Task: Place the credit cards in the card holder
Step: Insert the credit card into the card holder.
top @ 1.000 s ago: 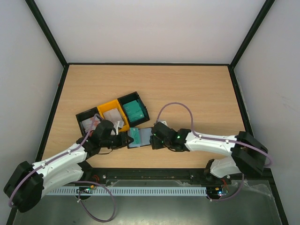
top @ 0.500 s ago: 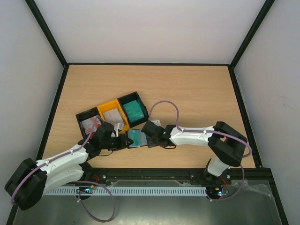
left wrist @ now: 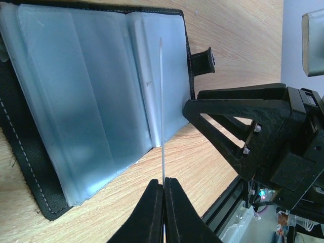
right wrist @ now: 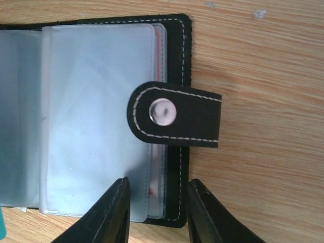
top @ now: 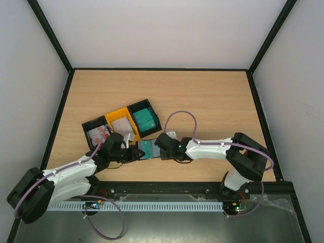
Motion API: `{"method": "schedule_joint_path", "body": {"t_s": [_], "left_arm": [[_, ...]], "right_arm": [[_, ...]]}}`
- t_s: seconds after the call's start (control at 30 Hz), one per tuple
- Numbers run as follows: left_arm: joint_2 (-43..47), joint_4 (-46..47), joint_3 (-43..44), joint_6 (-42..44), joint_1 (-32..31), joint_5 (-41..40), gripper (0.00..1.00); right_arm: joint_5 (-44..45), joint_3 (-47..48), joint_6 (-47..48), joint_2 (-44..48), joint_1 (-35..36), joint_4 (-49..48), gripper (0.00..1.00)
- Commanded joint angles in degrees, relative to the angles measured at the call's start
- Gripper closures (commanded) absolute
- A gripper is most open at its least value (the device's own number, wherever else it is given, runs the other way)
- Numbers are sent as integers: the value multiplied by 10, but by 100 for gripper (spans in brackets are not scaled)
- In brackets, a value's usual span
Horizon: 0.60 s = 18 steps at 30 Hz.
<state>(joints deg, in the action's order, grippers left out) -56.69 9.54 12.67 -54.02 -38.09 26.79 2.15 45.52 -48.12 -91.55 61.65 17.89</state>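
**Top external:** fixed, high behind the arm bases, angled down over the whole desk; distant.

**Left wrist:** very close and low, looking along its claw. The card shows edge-on at centre, the open holder at upper left.

**Right wrist:** very close, looking straight down past its claw at the holder's strap.

**Shared by all views:** the holder, lower centre in the top view.

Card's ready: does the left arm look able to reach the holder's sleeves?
Probably yes: the holder lies open before the left end effector; the right end effector only straddles its strap-side edge.
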Motion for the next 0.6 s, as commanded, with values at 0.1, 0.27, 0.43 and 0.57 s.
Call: {"method": "schedule_joint_path", "body": {"t_s": [0.1, 0.27, 0.43, 0.57], "left_arm": [[-27, 61, -13, -3, -4, 8, 98], [-59, 105, -13, -27, -5, -1, 98], [-102, 149, -15, -41, -6, 2, 98], [-124, 168, -13, -45, -6, 6, 98]], "right_arm": [[17, -58, -25, 13, -5, 34, 73], [16, -61, -27, 17, -7, 24, 73], [12, -61, -26, 16, -7, 16, 73], [10, -59, -26, 15, -7, 14, 73]]}}
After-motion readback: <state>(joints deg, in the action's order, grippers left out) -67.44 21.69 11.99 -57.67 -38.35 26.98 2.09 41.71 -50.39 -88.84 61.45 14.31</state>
